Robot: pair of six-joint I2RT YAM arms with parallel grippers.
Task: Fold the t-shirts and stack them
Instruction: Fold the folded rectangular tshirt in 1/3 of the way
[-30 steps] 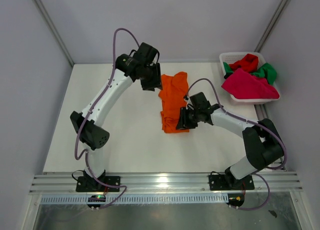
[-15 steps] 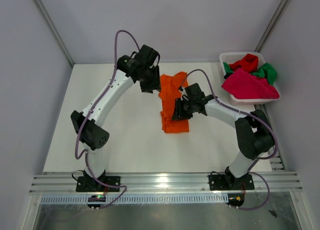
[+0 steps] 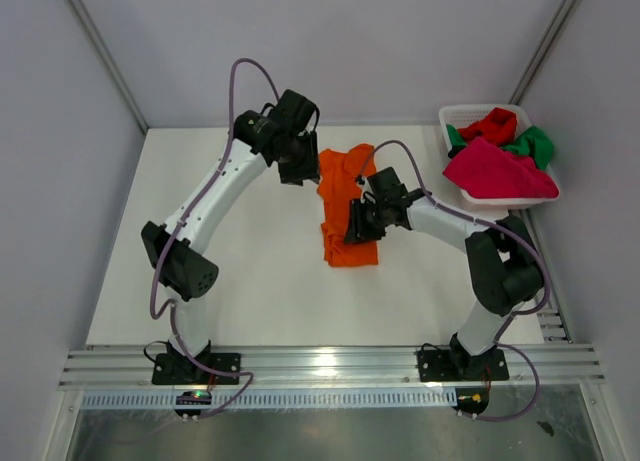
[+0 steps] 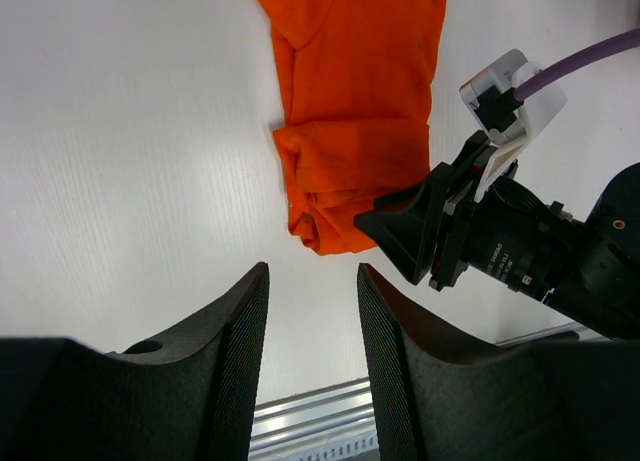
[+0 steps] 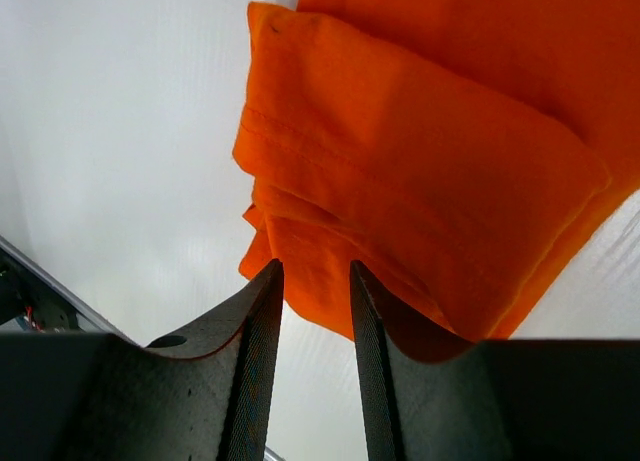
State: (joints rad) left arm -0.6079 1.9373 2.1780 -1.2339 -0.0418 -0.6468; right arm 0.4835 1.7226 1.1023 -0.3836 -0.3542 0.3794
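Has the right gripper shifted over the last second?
Yes. The right gripper has moved left, away from the white basket, and a little back, staying above the orange t-shirt's folded part.

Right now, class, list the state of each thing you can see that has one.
Orange shirt: partly folded, lying on the table.
Pink shirt: unfolded, draped over the basket.
Red shirt: crumpled in the basket.
Green shirt: crumpled in the basket.
Left fingers: open, empty.
Right fingers: open, over the orange shirt.
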